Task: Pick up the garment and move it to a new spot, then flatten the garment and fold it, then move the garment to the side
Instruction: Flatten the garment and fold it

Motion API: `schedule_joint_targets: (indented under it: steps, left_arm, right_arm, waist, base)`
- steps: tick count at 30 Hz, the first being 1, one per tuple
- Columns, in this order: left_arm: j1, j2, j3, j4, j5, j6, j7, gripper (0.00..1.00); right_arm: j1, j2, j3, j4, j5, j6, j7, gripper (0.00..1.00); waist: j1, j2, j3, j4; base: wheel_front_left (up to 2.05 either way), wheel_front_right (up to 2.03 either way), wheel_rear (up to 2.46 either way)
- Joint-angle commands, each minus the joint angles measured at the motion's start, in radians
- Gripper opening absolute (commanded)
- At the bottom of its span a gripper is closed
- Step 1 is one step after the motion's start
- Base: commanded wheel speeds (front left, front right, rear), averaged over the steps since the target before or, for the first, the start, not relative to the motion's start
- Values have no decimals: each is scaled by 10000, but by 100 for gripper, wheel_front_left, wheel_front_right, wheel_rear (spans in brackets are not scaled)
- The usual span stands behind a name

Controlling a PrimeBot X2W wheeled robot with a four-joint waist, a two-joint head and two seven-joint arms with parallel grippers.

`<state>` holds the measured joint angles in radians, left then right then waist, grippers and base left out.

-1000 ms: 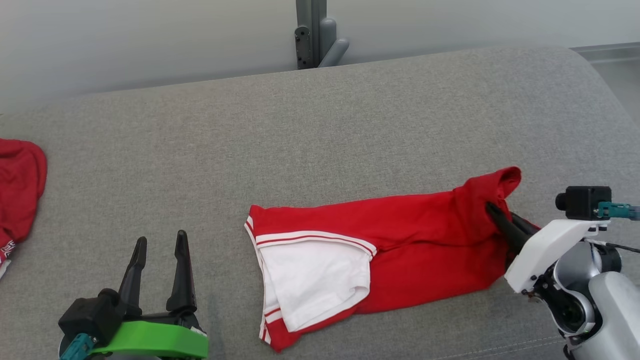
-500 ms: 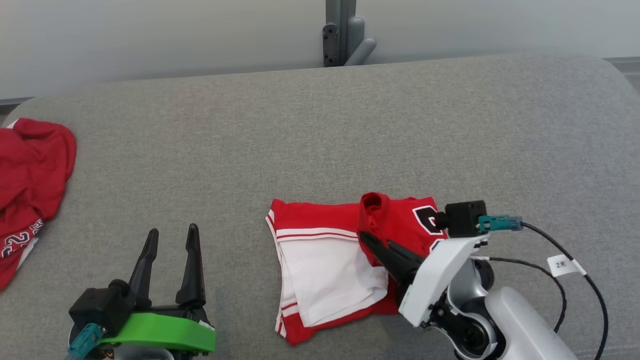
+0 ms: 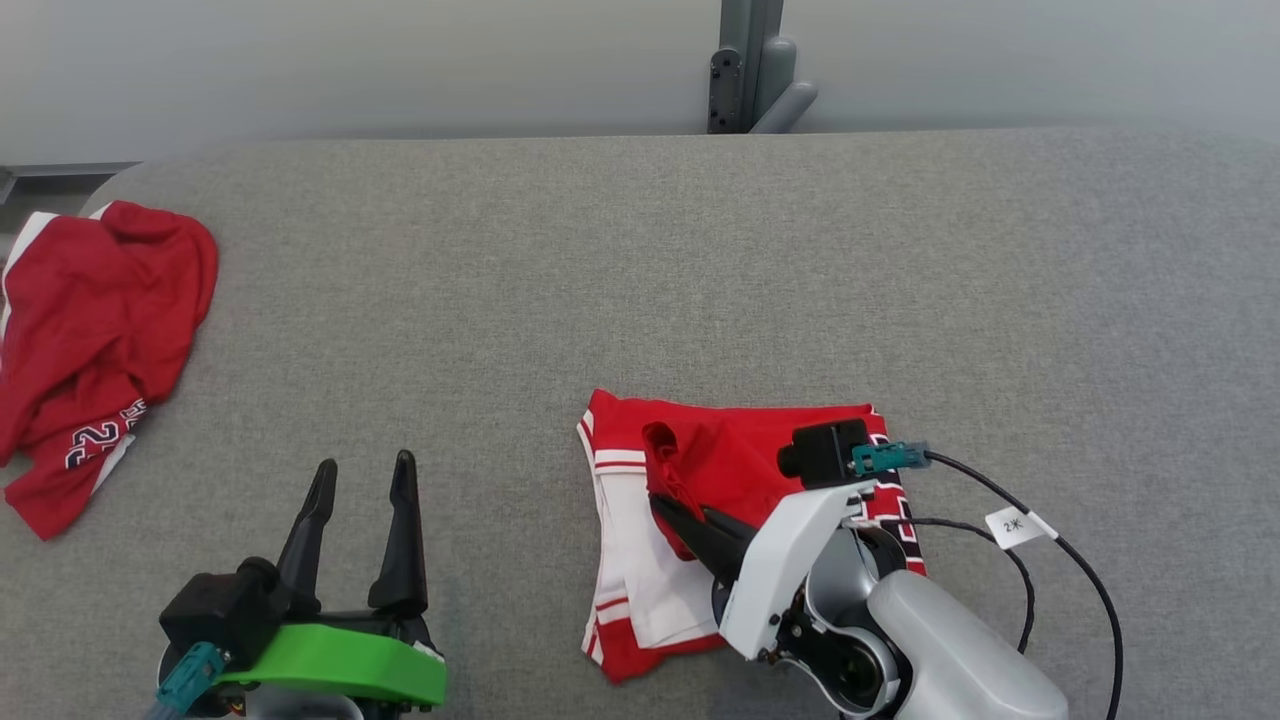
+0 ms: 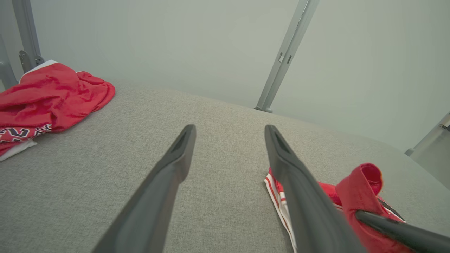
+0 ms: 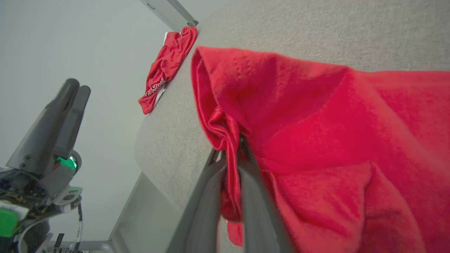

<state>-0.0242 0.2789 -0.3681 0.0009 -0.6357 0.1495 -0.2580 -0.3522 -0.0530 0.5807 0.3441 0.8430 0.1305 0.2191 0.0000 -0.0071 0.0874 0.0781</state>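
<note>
The red garment (image 3: 740, 455), trimmed with white stripes and a white panel, is laid doubled over on the grey padded bench (image 3: 700, 250); one bunched red edge is held raised, pinched in the right hand (image 3: 662, 504).

Around the garment (image 3: 740, 465) on the worktop (image 3: 700, 250)
We see our right pincer (image 3: 660, 503) over the garment's middle, our left pincer (image 3: 366, 460) to its left, a second garment (image 3: 95, 330) well left and farther back, a post (image 3: 745, 65) behind the worktop.

Head view down on grey cushion (image 3: 640, 250), wrist views low, near, all sharing garment (image 3: 735, 450)
</note>
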Motion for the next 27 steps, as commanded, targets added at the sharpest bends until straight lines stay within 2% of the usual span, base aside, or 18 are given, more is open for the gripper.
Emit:
schedule_joint_targets:
  steps: [1,5,6,7,8,9,18,27]
  left_arm:
    - [-188,-5,2,28,16,-56,-60,100]
    - [-178,-34,-7,130,19,-96,-57,100]
    - [-180,-55,-3,177,20,-126,-51,100]
    - [-182,-69,-9,196,25,-137,-53,100]
    - [-181,-75,-14,213,29,-149,-54,100]
    - [-176,-78,-15,226,31,-164,-56,100]
    - [37,-75,15,278,37,-156,-66,100]
    - [178,-122,-47,195,106,-110,-70,100]
  right_arm:
    - [-163,-1,68,153,87,3,-119,0]
    - [-581,21,451,959,529,3,-638,0]
    - [-798,20,699,1349,724,3,-909,20]
    - [-897,19,807,1548,852,3,-1035,47]
    - [-977,23,952,1688,962,3,-1151,93]
    - [-1073,25,1088,1805,1078,3,-1290,100]
    - [-1612,17,1880,2411,1342,3,-2292,100]
    - [-1813,-335,1276,2631,178,3,-3741,100]
  waist:
    - [0,71,-16,49]
    - [0,71,-50,115]
    - [0,71,-63,129]
    - [0,71,-70,134]
    - [0,71,-79,135]
    - [0,71,-88,131]
    - [0,71,-199,-65]
    - [0,71,-250,-365]
  base:
    - [0,0,0]
    - [0,0,0]
    - [0,0,0]
    - [0,0,0]
    - [0,0,0]
    - [0,0,0]
    - [0,0,0]
    - [0,0,0]
